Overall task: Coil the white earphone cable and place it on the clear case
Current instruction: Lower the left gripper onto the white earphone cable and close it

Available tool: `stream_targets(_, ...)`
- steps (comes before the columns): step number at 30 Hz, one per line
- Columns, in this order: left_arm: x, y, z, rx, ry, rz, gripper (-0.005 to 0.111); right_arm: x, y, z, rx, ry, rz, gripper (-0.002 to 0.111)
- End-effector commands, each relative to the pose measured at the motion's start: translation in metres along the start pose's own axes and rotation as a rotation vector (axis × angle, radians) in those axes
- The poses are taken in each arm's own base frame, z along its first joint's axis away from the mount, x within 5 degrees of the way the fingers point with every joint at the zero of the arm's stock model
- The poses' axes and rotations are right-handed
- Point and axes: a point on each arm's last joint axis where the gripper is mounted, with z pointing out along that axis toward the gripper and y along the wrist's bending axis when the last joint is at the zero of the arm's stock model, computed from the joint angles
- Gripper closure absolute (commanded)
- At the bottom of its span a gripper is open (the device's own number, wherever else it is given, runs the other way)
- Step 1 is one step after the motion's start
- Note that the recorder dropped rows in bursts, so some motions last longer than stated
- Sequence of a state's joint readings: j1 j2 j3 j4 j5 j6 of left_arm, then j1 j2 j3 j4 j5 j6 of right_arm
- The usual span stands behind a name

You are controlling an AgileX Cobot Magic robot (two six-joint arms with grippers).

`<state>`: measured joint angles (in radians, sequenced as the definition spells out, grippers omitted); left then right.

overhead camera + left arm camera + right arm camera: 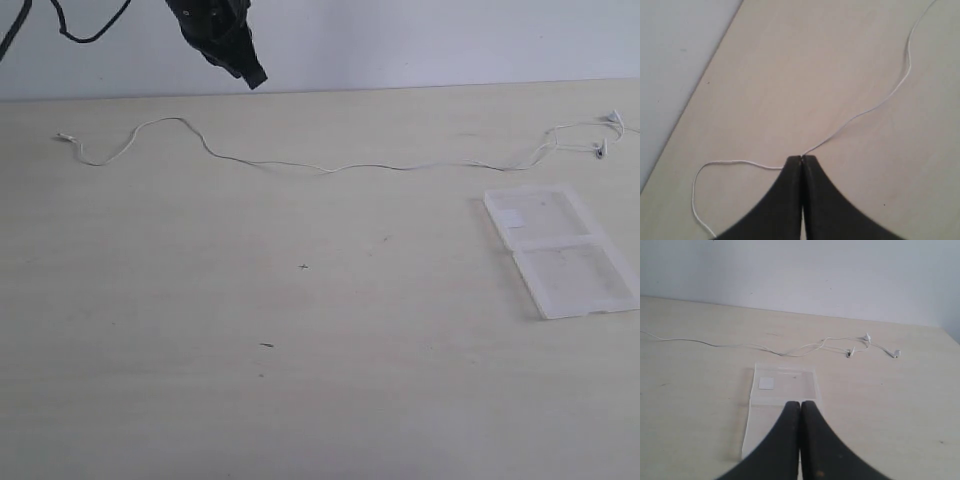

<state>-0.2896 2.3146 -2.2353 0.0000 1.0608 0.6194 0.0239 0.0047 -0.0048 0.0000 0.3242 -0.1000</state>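
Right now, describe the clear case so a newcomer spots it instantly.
On the pale table, look to the exterior view's right side, nearer than the earbud end of the white earphone cable. The clear case lies flat: two translucent rectangular halves, one bearing a small white label.

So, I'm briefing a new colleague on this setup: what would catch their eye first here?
The white earphone cable, stretched in a long wavy line across the far side of the table, earbuds at its right end. Near those earbuds lies the clear case, opened flat. The left gripper, shut, hangs above the cable's left stretch.
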Motion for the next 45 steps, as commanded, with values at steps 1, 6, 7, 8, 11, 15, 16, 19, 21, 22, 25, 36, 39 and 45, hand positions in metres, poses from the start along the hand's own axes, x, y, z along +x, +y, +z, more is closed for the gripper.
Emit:
stream_targets(1, -0.007, -0.011, 0.013, 0.022, -0.004, 0.106, 0.107, 0.000, 0.000, 0.000, 0.007, -0.011, 0.001, 0.107)
stream_targets(6, -0.016, -0.027, 0.034, 0.021, -0.030, 0.224, 0.106, 0.000, 0.000, 0.000, 0.007, -0.011, 0.001, 0.107)
stream_targets(7, -0.019, -0.031, 0.037, 0.016, -0.043, 0.249, 0.104, 0.000, 0.000, 0.000, 0.007, -0.011, 0.001, 0.107)
stream_targets(8, -0.021, -0.034, 0.042, 0.013, -0.051, 0.272, 0.100, 0.000, 0.000, 0.000, 0.007, -0.011, 0.001, 0.107)
stream_targets(11, -0.025, -0.043, 0.051, 0.013, -0.062, 0.350, 0.082, 0.000, 0.000, 0.000, 0.007, -0.011, 0.001, 0.107)
stream_targets(15, -0.025, -0.053, 0.057, 0.039, -0.045, 0.465, 0.057, 0.000, 0.000, 0.000, 0.007, -0.011, 0.001, 0.107)
stream_targets(16, -0.024, -0.054, 0.058, 0.046, -0.037, 0.482, 0.056, 0.000, 0.000, 0.000, 0.007, -0.011, 0.001, 0.107)
stream_targets(19, -0.020, -0.059, 0.066, 0.082, -0.005, 0.534, 0.057, 0.000, 0.000, 0.000, 0.007, -0.011, 0.001, 0.107)
stream_targets(21, -0.018, -0.061, 0.071, 0.094, 0.007, 0.544, 0.057, 0.000, 0.000, 0.000, 0.007, -0.011, 0.001, 0.107)
stream_targets(22, -0.016, -0.061, 0.076, 0.097, 0.017, 0.548, 0.057, 0.000, 0.000, 0.000, 0.007, -0.011, 0.001, 0.107)
stream_targets(25, -0.014, -0.063, 0.086, 0.093, 0.014, 0.548, 0.057, 0.000, 0.000, 0.000, 0.007, -0.011, 0.001, 0.107)
stream_targets(36, -0.010, -0.067, 0.108, 0.088, 0.008, 0.548, 0.057, 0.000, 0.000, 0.000, 0.007, -0.011, 0.001, 0.107)
stream_targets(39, -0.008, -0.068, 0.117, 0.079, 0.000, 0.547, 0.057, 0.000, 0.000, 0.000, 0.007, -0.011, 0.001, 0.107)
stream_targets(45, -0.013, -0.066, 0.121, 0.022, -0.056, 0.534, 0.057, 0.000, 0.000, 0.000, 0.007, -0.011, 0.001, 0.107)
